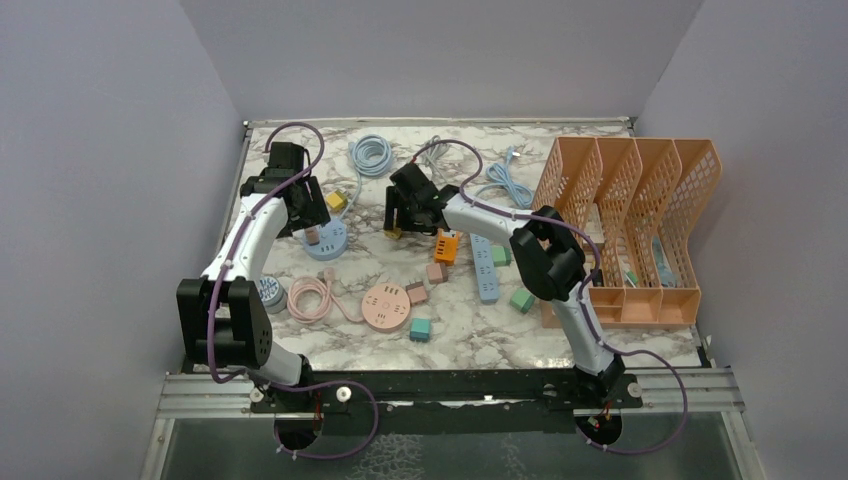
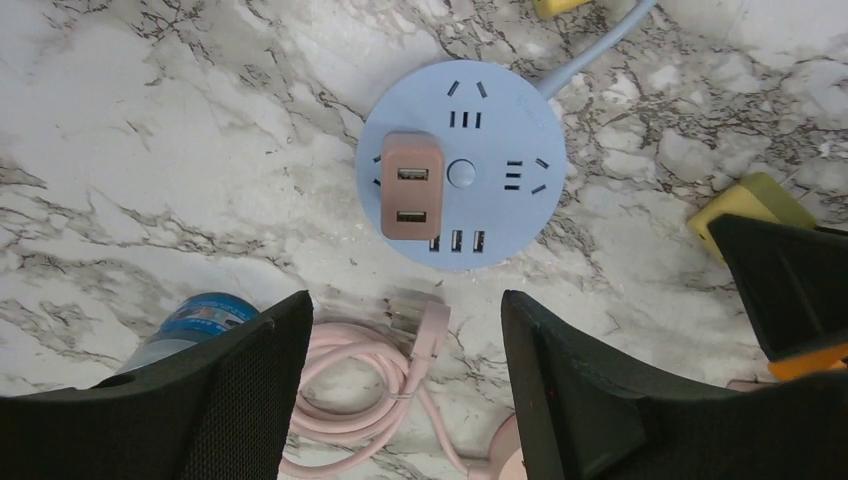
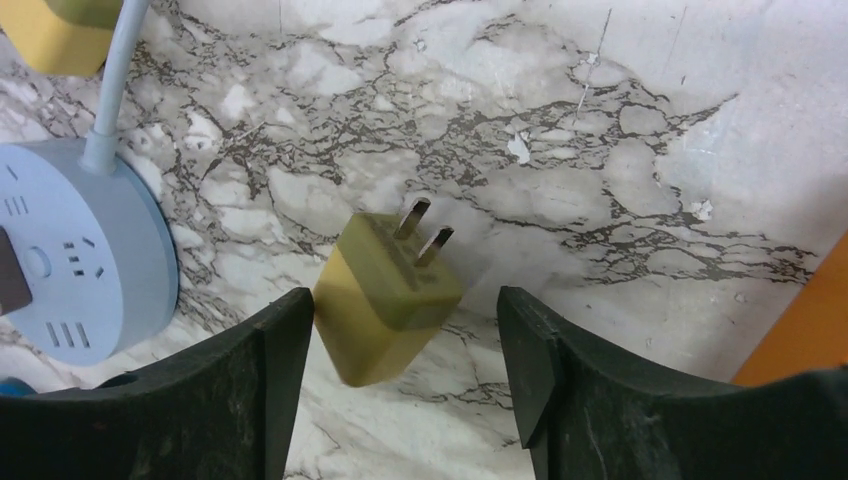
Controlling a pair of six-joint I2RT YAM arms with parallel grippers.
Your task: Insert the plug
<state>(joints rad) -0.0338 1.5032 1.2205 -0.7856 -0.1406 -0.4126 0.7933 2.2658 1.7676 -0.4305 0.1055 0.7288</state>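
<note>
A round blue power strip (image 1: 328, 243) (image 2: 500, 120) lies at the left, with a brownish-pink USB adapter (image 2: 412, 185) plugged into it. My left gripper (image 1: 310, 222) (image 2: 405, 310) is open and empty, hovering over the left part of the strip, by the adapter. A mustard-yellow two-prong plug (image 3: 385, 295) (image 1: 393, 232) sits between my right gripper's (image 1: 405, 222) (image 3: 402, 300) open fingers, prongs pointing away and up. It looks blurred and tilted, close against the left finger (image 3: 285, 340) and apart from the right one.
A second yellow plug (image 1: 336, 201) (image 3: 55, 35) lies by the blue strip's cable. An orange plug (image 1: 447, 245), a long blue strip (image 1: 486, 268), a pink round strip (image 1: 386, 305), a pink cable coil (image 1: 312, 298) and small cube adapters lie about. An orange file rack (image 1: 640, 230) stands at the right.
</note>
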